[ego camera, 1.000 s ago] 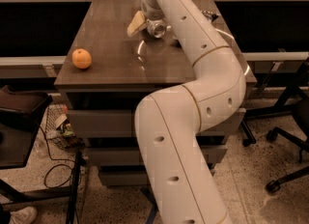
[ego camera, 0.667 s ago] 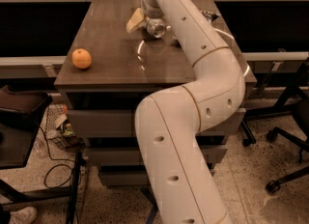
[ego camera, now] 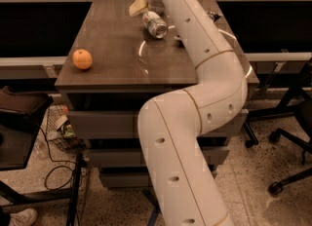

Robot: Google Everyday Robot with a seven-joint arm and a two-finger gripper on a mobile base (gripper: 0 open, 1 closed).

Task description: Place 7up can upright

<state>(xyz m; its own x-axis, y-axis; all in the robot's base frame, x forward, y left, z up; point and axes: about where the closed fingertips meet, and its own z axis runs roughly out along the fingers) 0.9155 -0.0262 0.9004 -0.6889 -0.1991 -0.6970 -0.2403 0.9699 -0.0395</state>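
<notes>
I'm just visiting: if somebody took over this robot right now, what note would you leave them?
Gripper: at the far side of the table, right beside the 7up can; open, not holding it.
7up can: tilted, shiny end toward the camera, not upright.
Done: gripper is at the can.
Left: stand it upright, then release.
Orange sits near the front left edge.

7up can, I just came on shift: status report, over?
Gripper at the table's far end, beside the 7up can. Can lying on its side, not upright. Orange well clear, near edge.
</notes>
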